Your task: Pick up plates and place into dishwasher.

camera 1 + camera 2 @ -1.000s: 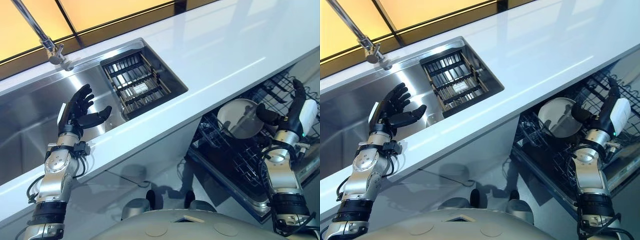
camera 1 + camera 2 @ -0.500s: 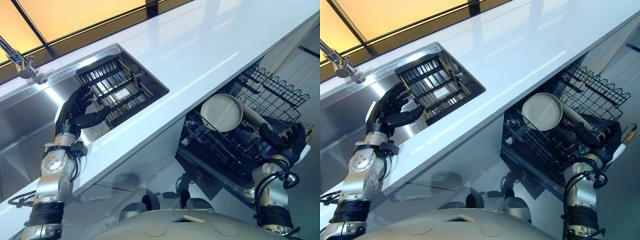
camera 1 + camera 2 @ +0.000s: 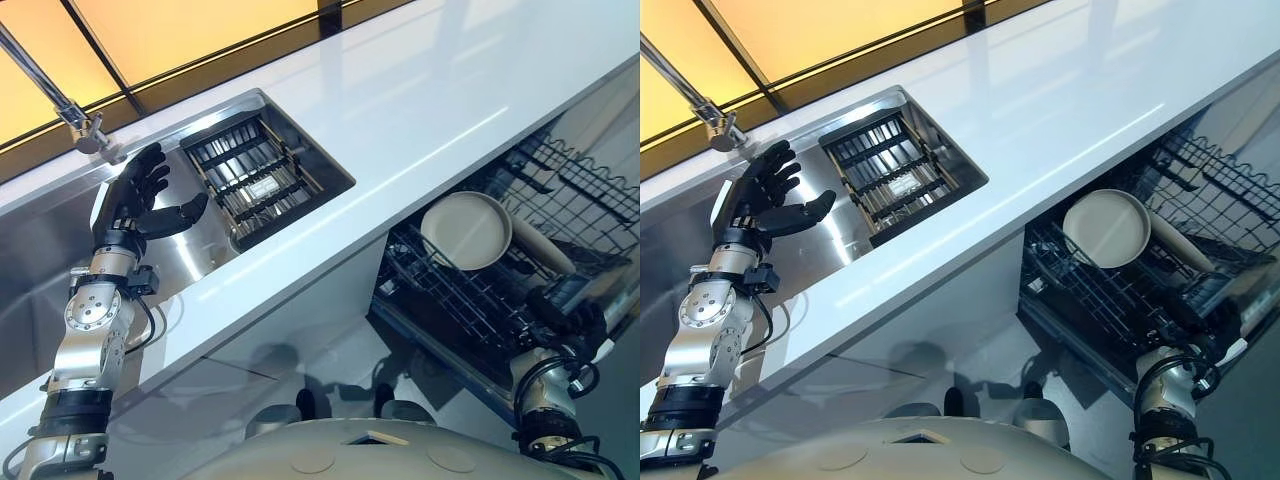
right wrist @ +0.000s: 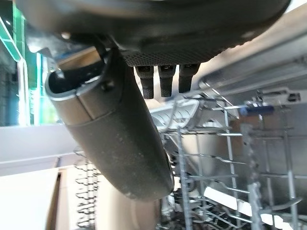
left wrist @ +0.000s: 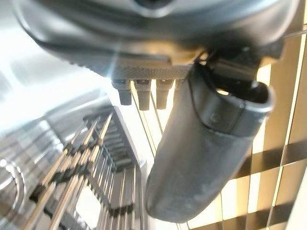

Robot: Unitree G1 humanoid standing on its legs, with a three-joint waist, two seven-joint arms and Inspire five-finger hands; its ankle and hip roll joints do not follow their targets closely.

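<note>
While the white counter (image 3: 420, 90) carries no plates, I see two pale plates (image 3: 466, 231) standing in the dishwasher rack (image 3: 470, 300), so that part looks done. My left hand (image 3: 135, 200) hovers over the sink (image 3: 190, 240), fingers spread and empty; my right hand (image 3: 568, 318) is low by the rack, grip unreadable.

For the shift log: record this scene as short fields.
left hand: open, raised over the sink
right hand: low by the dishwasher rack, holding nothing
plates: two, standing on edge in the rack
sink insert: dark slatted rack, no plates seen in it
counter: white
</note>
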